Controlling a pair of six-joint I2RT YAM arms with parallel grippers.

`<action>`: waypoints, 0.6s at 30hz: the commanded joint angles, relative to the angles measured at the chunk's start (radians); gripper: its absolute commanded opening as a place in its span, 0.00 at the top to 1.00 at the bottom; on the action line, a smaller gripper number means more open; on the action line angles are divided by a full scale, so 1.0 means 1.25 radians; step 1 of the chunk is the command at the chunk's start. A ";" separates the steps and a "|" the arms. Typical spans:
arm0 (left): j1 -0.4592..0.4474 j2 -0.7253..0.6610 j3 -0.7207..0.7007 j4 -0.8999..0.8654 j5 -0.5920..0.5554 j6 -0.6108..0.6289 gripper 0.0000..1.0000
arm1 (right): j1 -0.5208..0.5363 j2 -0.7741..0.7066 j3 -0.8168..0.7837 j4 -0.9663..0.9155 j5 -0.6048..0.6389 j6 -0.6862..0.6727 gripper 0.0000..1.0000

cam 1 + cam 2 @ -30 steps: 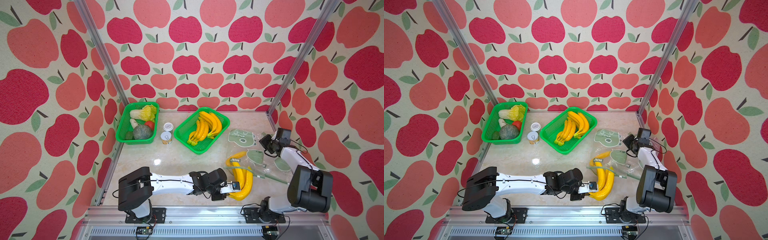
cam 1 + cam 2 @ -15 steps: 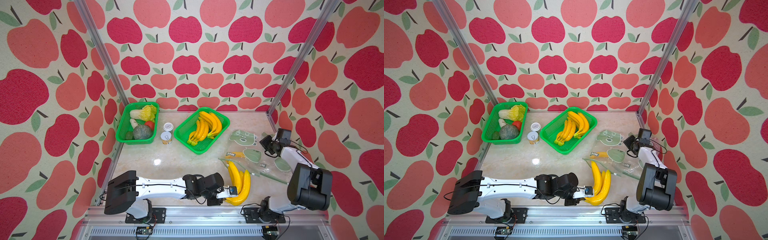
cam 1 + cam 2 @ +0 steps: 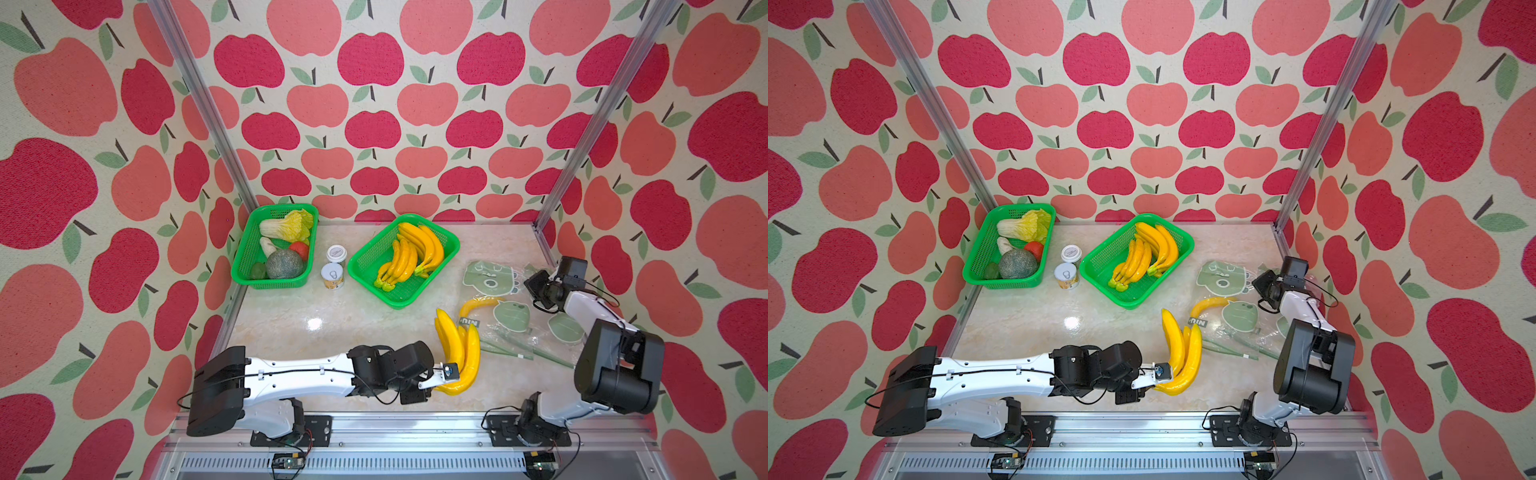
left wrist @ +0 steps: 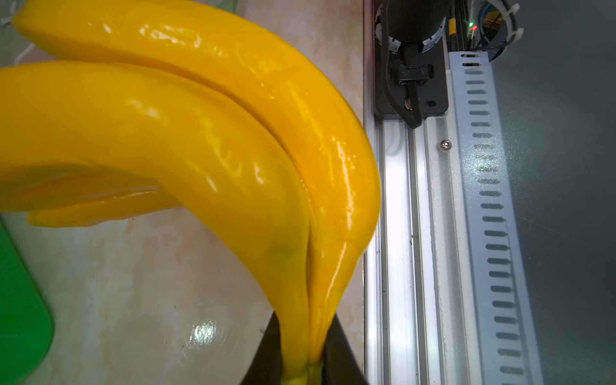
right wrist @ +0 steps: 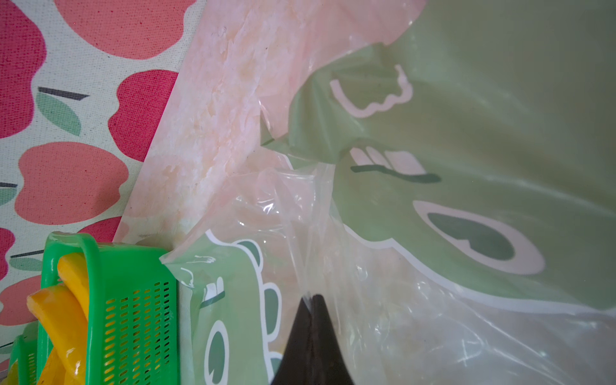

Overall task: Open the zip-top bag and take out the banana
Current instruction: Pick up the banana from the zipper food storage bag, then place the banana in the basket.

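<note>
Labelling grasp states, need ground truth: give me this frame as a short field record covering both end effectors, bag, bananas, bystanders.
left end effector: shut on the stem end of the glossy yellow plastic banana bunch
banana bunch: outside the bag, near the front edge of the marbled table
right end effector: shut, pinching the clear zip-top plastic bag with green cartoon prints
bag: crumpled; one curved yellow banana shows at it, inside or beneath unclear
bystanders: green mesh basket of vegetables, green mesh basket of bananas, two small cans between
</note>
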 commanded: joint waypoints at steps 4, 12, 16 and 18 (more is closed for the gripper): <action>0.110 -0.037 0.097 -0.016 -0.018 0.081 0.88 | -0.002 -0.044 -0.035 0.003 -0.022 0.014 1.00; 0.353 0.080 0.319 -0.104 0.021 0.144 0.88 | -0.002 -0.074 -0.073 0.005 -0.034 0.010 1.00; 0.462 0.168 0.392 -0.138 0.016 0.158 0.88 | -0.002 -0.074 -0.080 0.006 -0.037 0.009 1.00; 0.507 0.208 0.415 -0.160 0.015 0.162 0.88 | -0.002 -0.074 -0.082 0.006 -0.037 0.007 1.00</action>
